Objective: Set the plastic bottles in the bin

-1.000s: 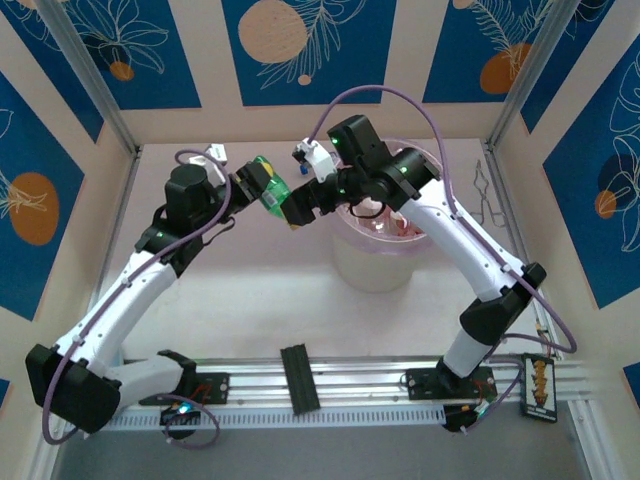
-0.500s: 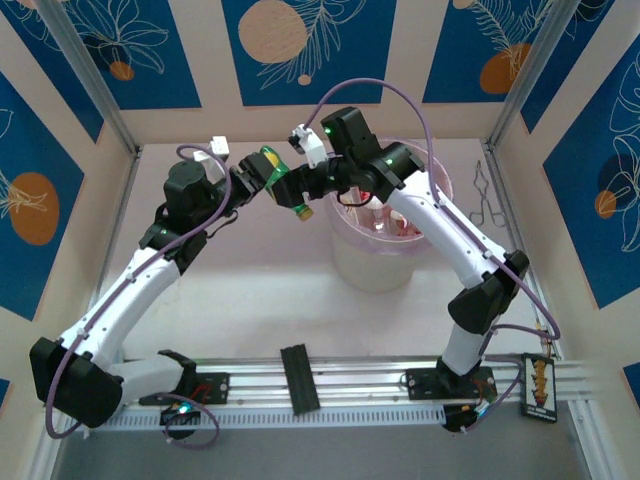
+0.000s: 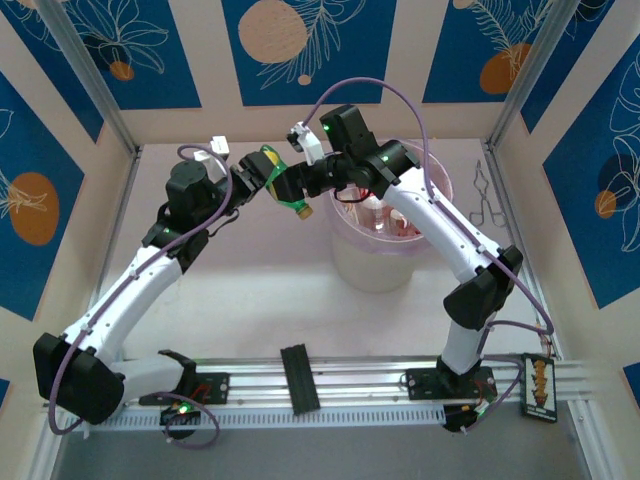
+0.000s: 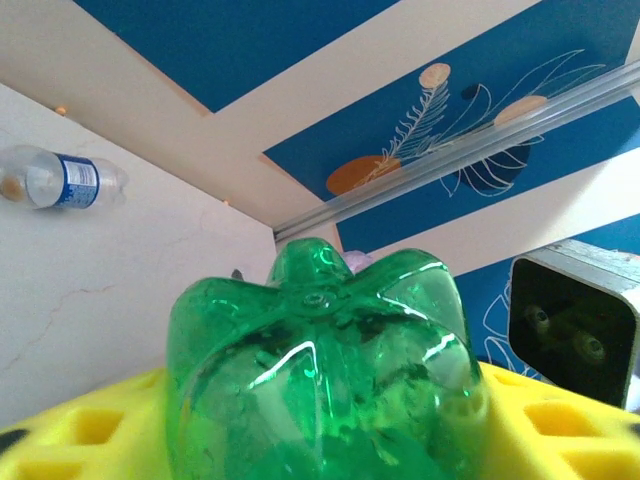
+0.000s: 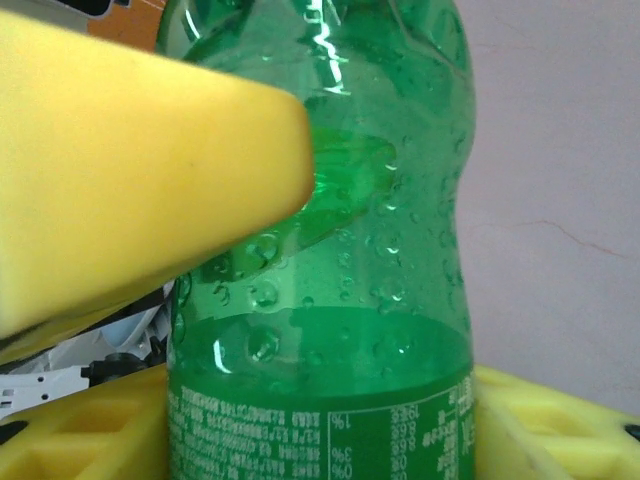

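A green bottle (image 3: 279, 186) with a yellow cap (image 3: 303, 211) hangs in the air left of the bin (image 3: 380, 262), cap pointing down and to the right. My left gripper (image 3: 262, 176) is opening around its base end, and the lobed base (image 4: 320, 350) bulges between yellow pads (image 4: 85, 435). My right gripper (image 3: 292, 188) is shut on the labelled body (image 5: 320, 400) from the bin side, and a left finger (image 5: 130, 170) crosses that view. Inside the cream bucket with its pinkish bag lie clear bottles with red labels (image 3: 385, 215).
A clear bottle with a blue label (image 4: 60, 178) lies on the white surface beyond the left gripper. Metal tongs (image 3: 487, 196) rest at the far right of the table. A black block (image 3: 298, 376) sits on the rail between the arm bases.
The right gripper came in from the bin side and closed on the green bottle in the left gripper. The bottle tilted cap-down; little has moved in the last half second.
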